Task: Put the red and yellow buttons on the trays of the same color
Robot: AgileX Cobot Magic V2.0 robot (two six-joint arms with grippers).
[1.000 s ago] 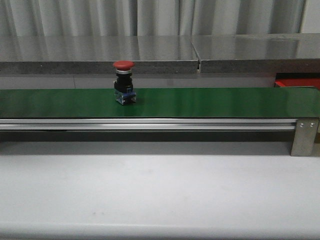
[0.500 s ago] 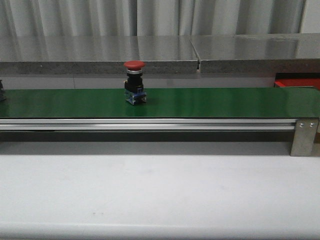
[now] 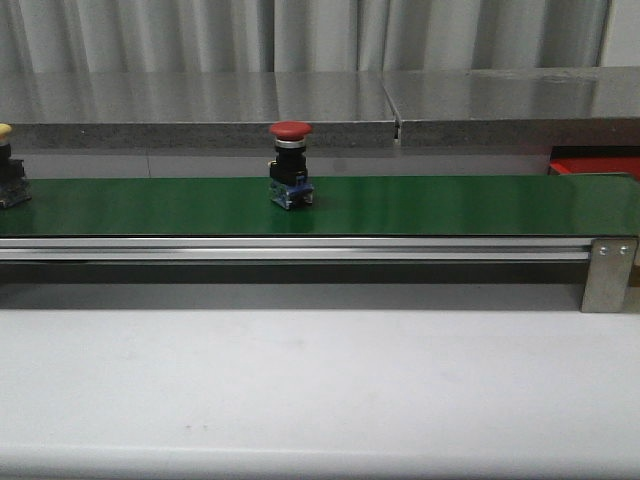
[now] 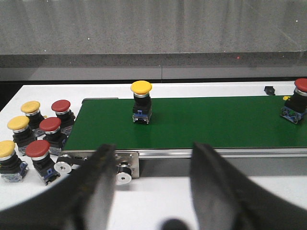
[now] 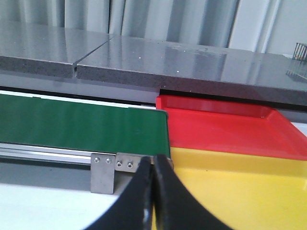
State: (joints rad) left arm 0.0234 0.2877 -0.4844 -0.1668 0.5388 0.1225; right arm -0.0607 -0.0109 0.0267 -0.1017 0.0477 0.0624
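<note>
- Red mushroom-capped push button (image 3: 291,165) stands upright on the long green conveyor belt (image 3: 420,205), left of centre in the front view; the left wrist view catches it at its right edge.
- Yellow-capped push button (image 4: 141,101) also stands upright on the belt, near the end by the spare buttons; it sits at the left edge of the front view (image 3: 8,180).
- Long axis on both: vertical, cap up, black body and bluish base down.
- Handling, judged: small, rigid, light; glossy dome likely slippery, top-heavy, easy to tip. Best taken across the black body below the cap.
- Flat red tray (image 5: 225,127) and flat yellow tray (image 5: 240,187) lie side by side past the belt's end.
- Left tool (image 4: 153,177): fingers spread apart, empty, short of the belt.
- Right tool (image 5: 154,191): fingers pressed together, nothing between.
- Spare red and yellow buttons (image 4: 36,141) cluster on the white counter (image 4: 158,201).
</note>
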